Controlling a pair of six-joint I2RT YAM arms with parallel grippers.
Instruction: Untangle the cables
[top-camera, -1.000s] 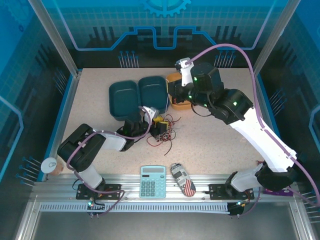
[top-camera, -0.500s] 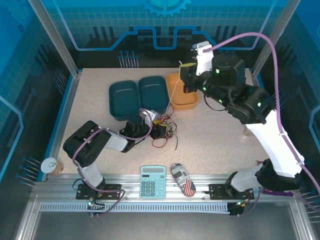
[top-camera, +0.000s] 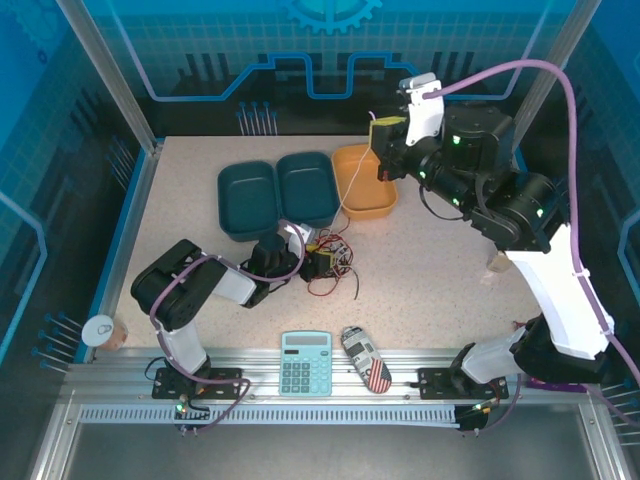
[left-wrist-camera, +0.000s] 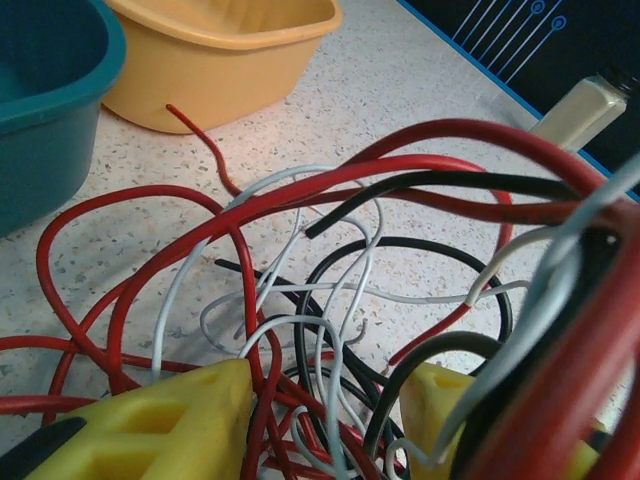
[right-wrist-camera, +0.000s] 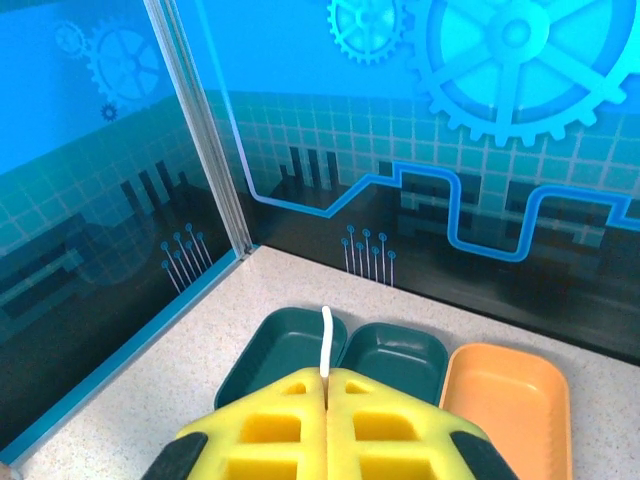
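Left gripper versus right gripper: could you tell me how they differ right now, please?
The left gripper sits low over the table; the right gripper is raised high, by the orange tray. The left gripper's jaws stand apart around the tangled cables; the right gripper's are shut on one pale cable. Both have yellow fingers.

Left fingers (left-wrist-camera: 150, 420) hide the cables' (left-wrist-camera: 450, 182) lower loops

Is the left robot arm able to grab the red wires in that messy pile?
Probably yes. The left gripper is down in the cables, open, with red wires running between its yellow fingers. Nothing seems to block it.
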